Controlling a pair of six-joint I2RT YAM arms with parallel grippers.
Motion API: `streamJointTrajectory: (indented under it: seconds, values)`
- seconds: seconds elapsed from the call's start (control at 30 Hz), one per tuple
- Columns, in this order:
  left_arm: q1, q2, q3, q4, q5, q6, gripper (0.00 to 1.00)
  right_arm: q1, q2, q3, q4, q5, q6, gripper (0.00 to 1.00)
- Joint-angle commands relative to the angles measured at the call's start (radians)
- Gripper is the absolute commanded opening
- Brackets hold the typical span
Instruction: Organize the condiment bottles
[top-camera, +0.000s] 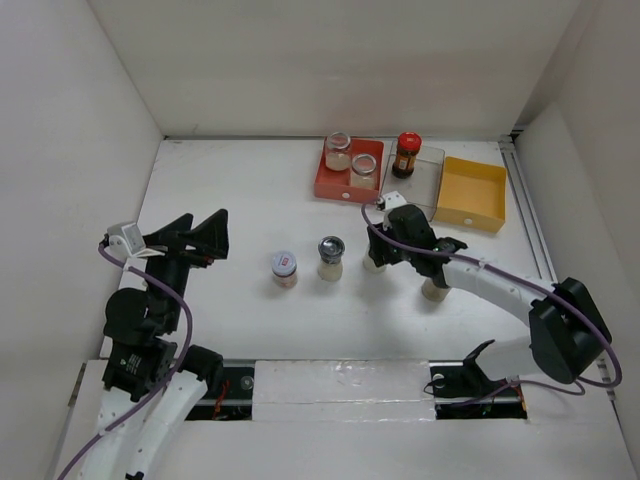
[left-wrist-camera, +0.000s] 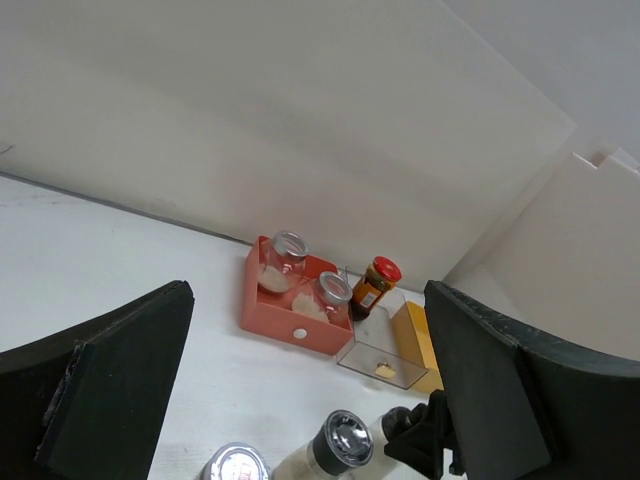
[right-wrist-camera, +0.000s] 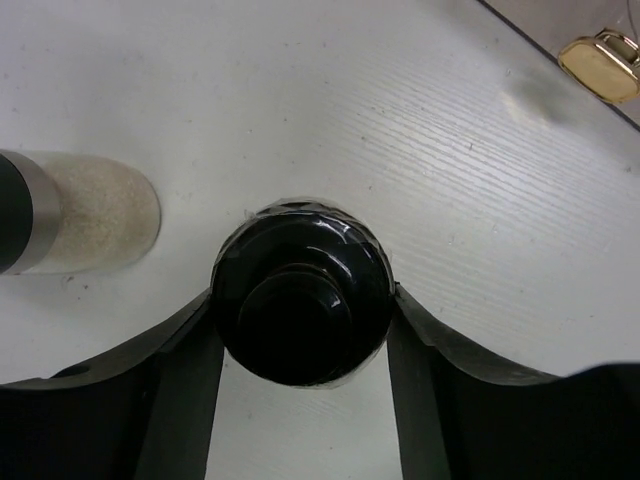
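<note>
My right gripper (top-camera: 383, 250) is shut on the black cap (right-wrist-camera: 300, 300) of a pale bottle (top-camera: 374, 263) that stands on the table; in the right wrist view the gripper (right-wrist-camera: 303, 305) has a finger pressed on each side of the cap. A second pale bottle (top-camera: 433, 290) stands partly under the right arm. A silver-lidded bottle (top-camera: 330, 257) and a white-lidded jar (top-camera: 284, 268) stand to the left of them. Two clear glass jars (top-camera: 338, 150) (top-camera: 363, 170) sit in the red tray (top-camera: 322, 186). A dark red-capped bottle (top-camera: 405, 155) stands in the clear tray (top-camera: 430, 178). My left gripper (top-camera: 190, 238) is wide open and empty, off to the left.
A yellow tray (top-camera: 472, 192) sits to the right of the clear tray. White walls enclose the table on three sides. A small gold clasp (right-wrist-camera: 600, 55) is on the front of the clear tray. The left wrist view shows the red tray (left-wrist-camera: 290, 325) and the silver-lidded bottle (left-wrist-camera: 345, 440) ahead.
</note>
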Motion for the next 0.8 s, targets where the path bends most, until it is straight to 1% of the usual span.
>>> streamJointTrajectory:
  seconds: [0.0,0.1,0.13,0.27,0.3,0.43,0.5,0.53,0.57,0.63,0.67,0.7,0.77]
  values:
    - [0.001,0.017,-0.005,0.049,0.017,0.005,0.97,0.017,-0.035,0.058,0.079,0.077,-0.012,0.52]
    - [0.001,0.017,-0.005,0.049,0.017,0.005,0.97,0.017,-0.105,0.101,0.079,0.142,-0.025,0.52]
    - [0.001,0.026,-0.005,0.049,0.017,0.005,0.97,0.000,-0.120,0.113,0.088,0.156,-0.035,0.52]
    - [0.001,0.026,-0.005,0.049,0.029,0.005,0.97,-0.127,-0.133,0.182,0.157,0.144,-0.045,0.51]
    - [0.001,0.026,-0.005,0.049,0.029,0.005,0.97,-0.185,-0.121,0.197,0.174,0.128,-0.045,0.51]
    - [0.001,0.035,-0.005,0.049,0.029,0.005,0.97,-0.311,-0.023,0.312,0.235,0.091,-0.045,0.51]
    - [0.001,0.035,-0.005,0.049,0.029,0.005,0.97,-0.357,0.065,0.355,0.252,0.064,-0.055,0.51]
    - [0.001,0.035,-0.005,0.049,0.019,0.005,0.97,-0.403,0.095,0.380,0.261,0.044,-0.055,0.51]
    - [0.001,0.035,-0.005,0.049,0.019,0.005,0.97,-0.423,0.158,0.427,0.261,0.029,-0.055,0.51]
    - [0.001,0.035,-0.005,0.049,0.019,0.005,0.97,-0.474,0.221,0.470,0.278,-0.013,-0.055,0.51]
    - [0.001,0.035,-0.005,0.049,0.019,0.005,0.97,-0.489,0.252,0.519,0.278,-0.028,-0.055,0.51]
    - [0.001,0.035,-0.005,0.049,0.019,0.005,0.97,-0.503,0.310,0.542,0.287,-0.042,-0.055,0.51]
    - [0.001,0.035,-0.005,0.049,0.008,0.005,0.97,-0.534,0.368,0.593,0.287,-0.111,-0.055,0.51]
